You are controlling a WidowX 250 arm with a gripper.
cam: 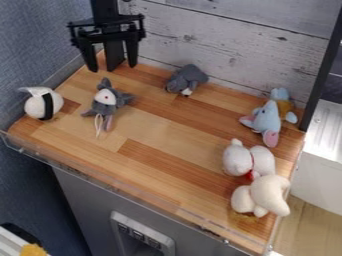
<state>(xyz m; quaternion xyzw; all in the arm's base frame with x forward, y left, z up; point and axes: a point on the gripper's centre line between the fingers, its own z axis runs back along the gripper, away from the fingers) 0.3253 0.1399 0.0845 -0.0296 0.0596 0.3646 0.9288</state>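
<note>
The black gripper [112,60] hangs at the table's back left corner, fingers apart with nothing between them. Nearest to it, a grey and white plush [107,102] with a thin white string lies just in front. A white ball-like plush with a black band [44,103] is at the left edge. Toward the back wall rests a dark grey plush [187,80]. On the right are a light blue plush with pink ears [267,121], a white plush with a red ribbon [248,160] and a cream plush [262,196] touching it.
The wooden table top [150,125] has a clear low rim [120,182] along its front. A whitewashed plank wall [227,50] stands behind, with a black post [323,75] at the back right. Blue-grey fabric [33,45] covers the left side.
</note>
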